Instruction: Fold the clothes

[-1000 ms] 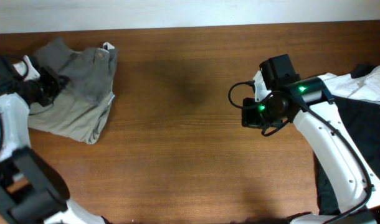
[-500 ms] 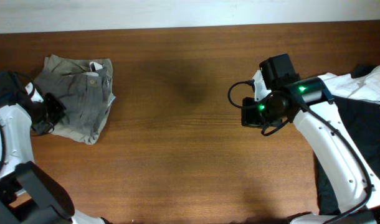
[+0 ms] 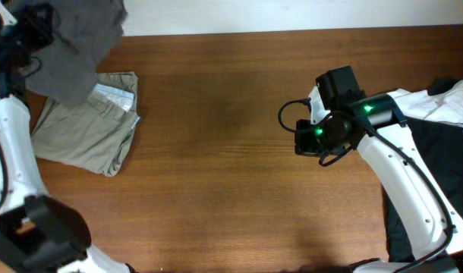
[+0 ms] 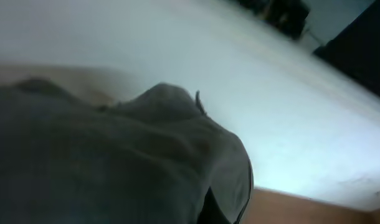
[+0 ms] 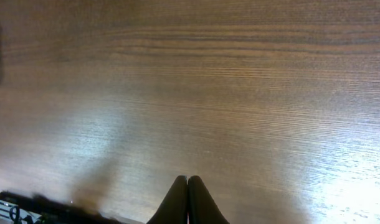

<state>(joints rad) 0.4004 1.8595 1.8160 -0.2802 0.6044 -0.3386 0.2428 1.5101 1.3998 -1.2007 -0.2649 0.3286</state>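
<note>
Grey garment (image 3: 76, 42) hanging from clamped left jaws above khaki shorts (image 3: 83, 136), right jaws together

The brown wooden tabletop (image 3: 216, 152) carries a khaki garment (image 3: 87, 136), lying flat near its left end. At its right edge lie a white garment (image 3: 436, 106) and a black garment (image 3: 444, 167), touching each other.

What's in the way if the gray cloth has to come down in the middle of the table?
Nothing I can see. The gray cloth is lifted over the khaki shorts at the far left. The table is bare wood from there to the right tool, which is shut and empty.
</note>
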